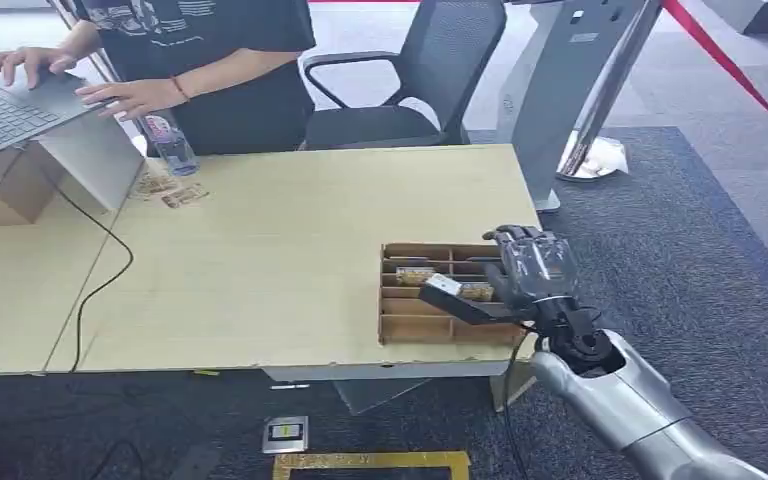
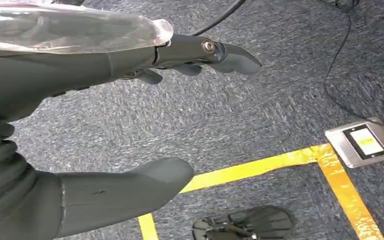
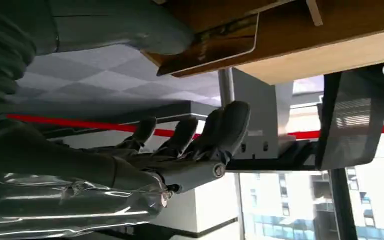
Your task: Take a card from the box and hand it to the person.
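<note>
Right hand [image 1: 530, 275] over the divided cardboard box [image 1: 410, 325], fingers spread, holding nothing; thumb touching a card [image 3: 215, 42] still in its slot. Card print unreadable. Left hand [image 2: 105, 125] open above carpet.

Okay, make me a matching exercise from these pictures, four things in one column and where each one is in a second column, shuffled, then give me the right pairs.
Things:
1. cardboard box
2. plastic bottle
3. laptop
4. left hand

Places:
A. under the person's hands, at the far left of the table
B. hanging over grey carpet with yellow tape
C. at the table's near right edge, with the right hand over it
D. standing on the table just in front of the person

Pairs: 1-C, 2-D, 3-A, 4-B
</note>
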Controlling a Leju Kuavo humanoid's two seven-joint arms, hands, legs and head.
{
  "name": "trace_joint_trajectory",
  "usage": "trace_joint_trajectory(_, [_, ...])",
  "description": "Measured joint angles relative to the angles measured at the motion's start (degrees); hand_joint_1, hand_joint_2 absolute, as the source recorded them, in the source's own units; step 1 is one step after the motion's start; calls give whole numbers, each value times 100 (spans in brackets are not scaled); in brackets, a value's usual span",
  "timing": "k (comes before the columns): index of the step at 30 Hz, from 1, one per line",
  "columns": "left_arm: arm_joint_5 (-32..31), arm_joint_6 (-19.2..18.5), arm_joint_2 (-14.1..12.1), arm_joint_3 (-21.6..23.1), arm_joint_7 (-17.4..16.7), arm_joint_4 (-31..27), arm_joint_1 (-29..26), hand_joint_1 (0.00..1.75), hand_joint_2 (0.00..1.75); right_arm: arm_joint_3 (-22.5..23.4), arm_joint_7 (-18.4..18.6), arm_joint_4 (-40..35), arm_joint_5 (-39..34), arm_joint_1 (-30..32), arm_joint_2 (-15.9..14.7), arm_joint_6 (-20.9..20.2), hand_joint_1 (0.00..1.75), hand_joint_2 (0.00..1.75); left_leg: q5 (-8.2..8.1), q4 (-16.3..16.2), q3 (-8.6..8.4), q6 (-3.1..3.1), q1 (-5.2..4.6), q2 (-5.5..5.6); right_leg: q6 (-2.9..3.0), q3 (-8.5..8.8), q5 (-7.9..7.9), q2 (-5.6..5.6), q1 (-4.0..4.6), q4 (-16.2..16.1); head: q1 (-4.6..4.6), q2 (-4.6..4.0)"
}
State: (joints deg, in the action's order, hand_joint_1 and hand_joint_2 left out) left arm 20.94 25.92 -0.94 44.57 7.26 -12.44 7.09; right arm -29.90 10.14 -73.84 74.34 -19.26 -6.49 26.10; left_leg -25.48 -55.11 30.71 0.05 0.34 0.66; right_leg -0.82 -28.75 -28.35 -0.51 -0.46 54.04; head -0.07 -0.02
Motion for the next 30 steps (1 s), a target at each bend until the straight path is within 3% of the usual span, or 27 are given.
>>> trace_joint_trajectory(5, [17, 2, 0, 26, 2, 0, -2, 0, 175, -2, -31, 256, 0, -81, 24, 98, 87, 175, 0, 0, 0, 0, 0, 0, 0, 0, 0, 0, 0, 0, 0, 0])
trace_joint_trajectory(6, [17, 2, 0, 26, 2, 0, -3, 0, 175, -2, -33, 313, 0, -96, 28, 111, 106, 175, 0, 0, 0, 0, 0, 0, 0, 0, 0, 0, 0, 0, 0, 0])
trace_joint_trajectory(7, [20, 2, 0, 29, 2, 0, -4, 0, 175, -2, -31, 368, 4, -116, 33, 114, 175, 175, 0, 0, 0, 0, 0, 0, 0, 0, 0, 0, 0, 0, 0, 0])
trace_joint_trajectory(23, [15, 0, 0, 29, 2, 0, -9, 0, 175, -2, 9, 671, 87, -198, 35, 133, 175, 175, 0, 0, -2, 0, 0, 0, 0, 1, 1, -1, 0, 0, 0, 0])
trace_joint_trajectory(28, [-4, -74, -11, 35, 20, 0, -7, 0, 175, 28, -503, 446, -525, -284, 4, -431, 175, 175, 1, -2, -5, 0, 0, -3, -1, 1, 2, -6, -1, 0, 0, 0])
trace_joint_trajectory(30, [-26, -120, -20, 37, 33, 0, -5, 0, 175, 57, -744, 282, -741, -366, -77, -930, 175, 175, 1, -2, -4, 1, -2, -3, -1, -1, 3, -6, -2, 0, 0, 0])
